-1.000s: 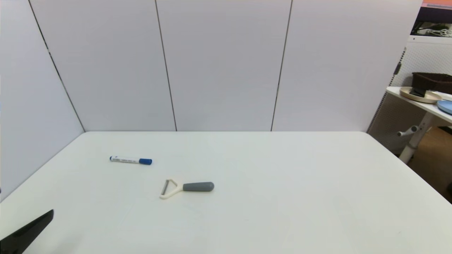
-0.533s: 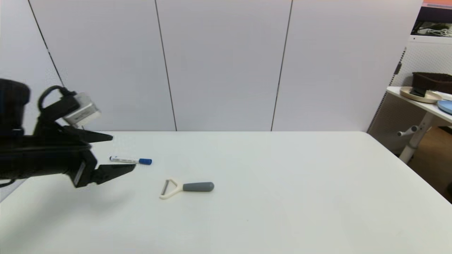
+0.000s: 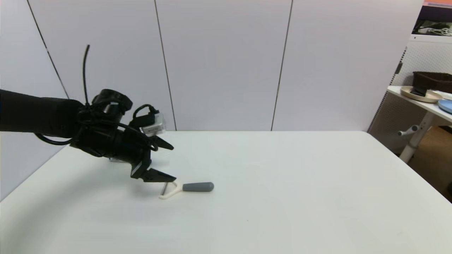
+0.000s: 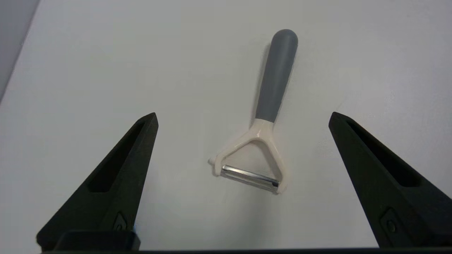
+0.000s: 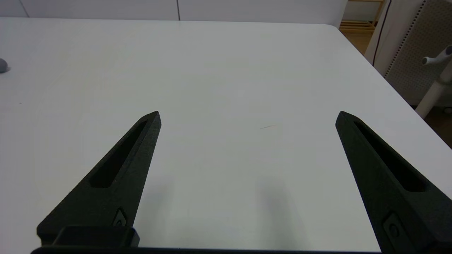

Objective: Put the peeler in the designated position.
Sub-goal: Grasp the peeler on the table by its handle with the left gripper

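Head view shows the left pincer (image 3: pixel 171 162) reaching in from the robot's left side above the white surface (image 3: pixel 282 197), its two black fingers spread wide apart and holding nothing. Just past its lower fingertip lies the peeler (image 3: pixel 187 187), flat on the surface, with the cream forked head nearest the pincer and the grey handle pointing away from it toward the robot's right. From the left wrist view the peeler (image 4: pixel 263 116) sits in the gap between the two open fingers (image 4: pixel 120 183), untouched by either, its metal blade end closest to the pincer and the rounded handle end farthest ahead. Whether the pincer is directly over the head or a little short of it cannot be told. The right pincer (image 5: pixel 247 116) is outside the head view; its own wrist view shows its fingers (image 5: pixel 116 176) likewise wide apart and empty over bare surface (image 5: pixel 247 70), well apart from the peeler.
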`<action>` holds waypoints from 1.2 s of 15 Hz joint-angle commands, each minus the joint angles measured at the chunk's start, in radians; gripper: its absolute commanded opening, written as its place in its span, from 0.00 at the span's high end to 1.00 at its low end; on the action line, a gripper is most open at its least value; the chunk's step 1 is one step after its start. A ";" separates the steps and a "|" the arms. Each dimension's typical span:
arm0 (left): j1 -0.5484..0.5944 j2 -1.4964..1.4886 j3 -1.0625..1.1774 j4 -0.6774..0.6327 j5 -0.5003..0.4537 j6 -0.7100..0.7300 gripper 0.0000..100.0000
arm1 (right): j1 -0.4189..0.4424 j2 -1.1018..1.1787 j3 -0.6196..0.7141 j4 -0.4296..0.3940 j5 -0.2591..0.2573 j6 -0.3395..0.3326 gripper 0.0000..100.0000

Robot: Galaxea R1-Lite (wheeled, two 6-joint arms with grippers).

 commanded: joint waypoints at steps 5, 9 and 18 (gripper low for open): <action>-0.065 0.184 -0.013 0.021 -0.043 0.067 0.00 | 0.000 0.000 0.000 0.001 0.000 0.000 0.00; -0.087 0.193 -0.016 0.018 -0.043 0.064 0.00 | 0.000 0.000 0.000 0.001 0.000 0.000 0.00; -0.088 0.196 -0.016 0.019 -0.039 0.061 0.00 | 0.000 0.000 0.000 0.001 0.000 0.000 0.00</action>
